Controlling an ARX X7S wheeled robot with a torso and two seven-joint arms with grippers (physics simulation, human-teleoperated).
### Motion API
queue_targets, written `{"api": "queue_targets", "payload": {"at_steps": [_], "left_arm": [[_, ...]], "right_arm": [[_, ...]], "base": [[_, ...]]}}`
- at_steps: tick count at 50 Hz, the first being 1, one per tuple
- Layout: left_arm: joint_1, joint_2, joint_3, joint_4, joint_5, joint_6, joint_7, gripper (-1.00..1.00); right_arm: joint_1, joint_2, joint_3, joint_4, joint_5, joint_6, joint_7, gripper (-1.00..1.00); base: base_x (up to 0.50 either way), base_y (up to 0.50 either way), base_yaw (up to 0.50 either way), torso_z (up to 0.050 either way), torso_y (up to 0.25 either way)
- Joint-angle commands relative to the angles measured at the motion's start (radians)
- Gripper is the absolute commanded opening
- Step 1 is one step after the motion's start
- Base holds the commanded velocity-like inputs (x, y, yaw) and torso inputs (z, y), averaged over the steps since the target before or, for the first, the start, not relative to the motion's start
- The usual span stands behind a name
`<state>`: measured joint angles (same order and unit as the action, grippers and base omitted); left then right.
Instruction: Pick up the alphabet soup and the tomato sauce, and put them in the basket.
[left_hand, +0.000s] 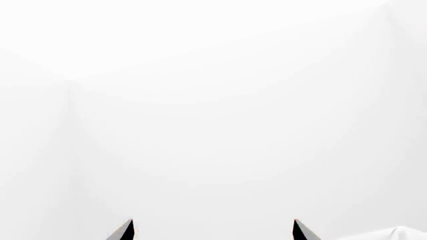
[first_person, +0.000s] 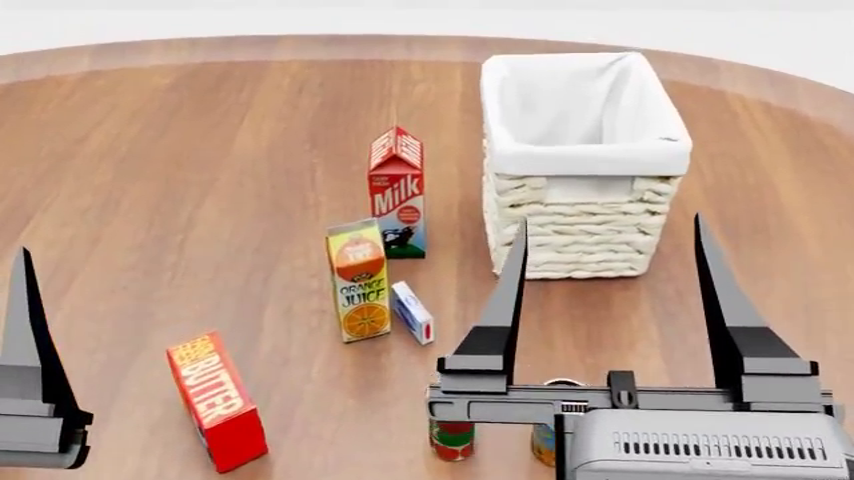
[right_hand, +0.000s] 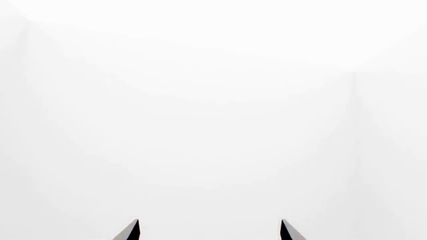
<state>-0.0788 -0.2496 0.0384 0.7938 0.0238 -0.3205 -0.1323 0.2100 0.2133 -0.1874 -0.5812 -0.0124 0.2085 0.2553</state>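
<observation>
The basket (first_person: 587, 215), cream wicker with white lining, stands at the back right of the wooden table. The tomato sauce can (first_person: 451, 441), red with a green band, stands near the front edge, partly hidden under my right gripper's body. Beside it a sliver of the alphabet soup can (first_person: 542, 446) shows, mostly hidden. My right gripper (first_person: 610, 222) is open and empty, raised above the cans, fingers pointing toward the basket. My left gripper (left_hand: 213, 230) is open and empty; one finger (first_person: 24, 330) shows at the far left. The right wrist view shows the right gripper (right_hand: 209, 230) against blank white.
A milk carton (first_person: 398, 195), an orange juice carton (first_person: 359, 282) and a small white-blue box (first_person: 412, 313) stand left of the basket. A red butter box (first_person: 215, 402) stands at the front left. Both wrist views show only white background.
</observation>
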Motion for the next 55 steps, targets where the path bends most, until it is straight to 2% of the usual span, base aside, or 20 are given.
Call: {"api": "queue_targets", "payload": {"at_steps": [1,8,10,16,17,18,20,22,28,31,32,35,39,42,45,47,50,52,53,55], "left_arm": [[0.002,-0.008,0.003,-0.001,-0.005,0.004,-0.009,1.0],[0.003,-0.012,0.006,-0.001,-0.008,0.004,-0.015,1.0],[0.002,-0.013,0.008,0.001,-0.008,0.002,-0.016,1.0],[0.004,-0.017,0.007,0.0,-0.011,0.003,-0.022,1.0],[0.005,-0.018,0.009,-0.001,-0.01,0.005,-0.023,1.0],[0.006,-0.019,0.01,-0.002,-0.01,0.006,-0.023,1.0],[0.004,-0.02,0.012,0.0,-0.01,0.003,-0.025,1.0],[0.003,-0.021,0.011,0.002,-0.012,0.001,-0.026,1.0],[0.005,-0.025,0.013,0.007,-0.013,-0.002,-0.031,1.0],[0.008,-0.027,0.012,0.007,-0.015,0.001,-0.033,1.0],[0.007,-0.027,0.012,0.008,-0.016,-0.001,-0.034,1.0],[0.004,-0.029,0.015,0.009,-0.016,-0.005,-0.035,1.0],[0.003,-0.032,0.019,0.005,-0.014,-0.003,-0.038,1.0],[0.002,-0.033,0.021,0.004,-0.015,-0.004,-0.039,1.0],[0.004,-0.035,0.018,0.006,-0.018,-0.004,-0.041,1.0],[0.003,-0.036,0.019,0.01,-0.019,-0.007,-0.042,1.0],[0.001,-0.038,0.02,0.011,-0.019,-0.011,-0.044,1.0],[0.001,-0.039,0.021,0.012,-0.02,-0.012,-0.045,1.0],[0.0,-0.04,0.021,0.012,-0.02,-0.013,-0.045,1.0],[0.003,-0.04,0.024,0.008,-0.019,-0.007,-0.048,1.0]], "right_arm": [[0.006,0.005,-0.002,-0.015,0.016,0.016,0.004,1.0],[0.008,0.009,-0.004,-0.014,0.024,0.017,0.005,1.0],[-0.018,0.011,-0.008,0.023,0.019,-0.047,0.01,1.0],[0.007,0.014,-0.007,-0.023,0.03,0.023,0.008,1.0],[-0.02,0.015,-0.012,0.02,0.022,-0.046,0.014,1.0],[0.006,0.016,-0.007,-0.019,0.032,0.016,0.009,1.0],[0.009,0.017,-0.007,-0.026,0.035,0.025,0.009,1.0],[-0.016,0.019,-0.011,0.007,0.029,-0.034,0.014,1.0],[-0.023,0.022,-0.017,0.02,0.028,-0.053,0.018,1.0],[0.006,0.023,-0.014,-0.03,0.039,0.022,0.014,1.0],[-0.02,0.025,-0.018,0.009,0.03,-0.042,0.019,1.0],[-0.02,0.026,-0.019,0.011,0.031,-0.046,0.021,1.0],[0.012,0.028,-0.015,-0.032,0.044,0.028,0.017,1.0],[-0.015,0.029,-0.018,0.006,0.04,-0.038,0.023,1.0],[0.014,0.03,-0.016,-0.034,0.05,0.031,0.02,1.0],[-0.016,0.031,-0.023,0.008,0.04,-0.039,0.026,1.0],[-0.012,0.032,-0.024,0.003,0.043,-0.031,0.026,1.0],[0.014,0.033,-0.021,-0.037,0.053,0.034,0.023,1.0],[-0.011,0.034,-0.026,-0.001,0.044,-0.029,0.027,1.0],[-0.014,0.035,-0.025,0.004,0.045,-0.038,0.029,1.0]], "base": [[0.29,0.0,0.0,0.0,0.0],[0.29,0.0,0.0,0.0,0.0],[0.29,0.0,0.0,0.0,0.0],[0.29,0.0,0.0,0.0,0.0],[0.29,0.0,0.0,0.0,0.0],[0.29,0.0,0.0,0.0,0.0],[0.29,0.0,0.0,0.0,0.0],[0.31,0.0,0.0,0.0,0.0],[0.33,0.0,0.0,0.0,0.0],[0.35,0.0,0.0,0.0,0.0],[0.35,0.0,0.0,0.0,0.0],[0.35,0.0,0.0,0.0,0.0],[0.35,0.0,0.0,0.0,0.004],[0.35,0.0,0.0,0.0,0.0],[0.35,0.0,0.0,0.0,0.0],[0.35,0.0,0.0,0.0,0.0],[0.35,0.0,0.0,0.0,0.0],[0.35,0.0,0.0,0.0,0.0],[0.35,0.0,0.0,0.0,0.0],[0.35,0.0,0.0,0.0,0.0]]}}
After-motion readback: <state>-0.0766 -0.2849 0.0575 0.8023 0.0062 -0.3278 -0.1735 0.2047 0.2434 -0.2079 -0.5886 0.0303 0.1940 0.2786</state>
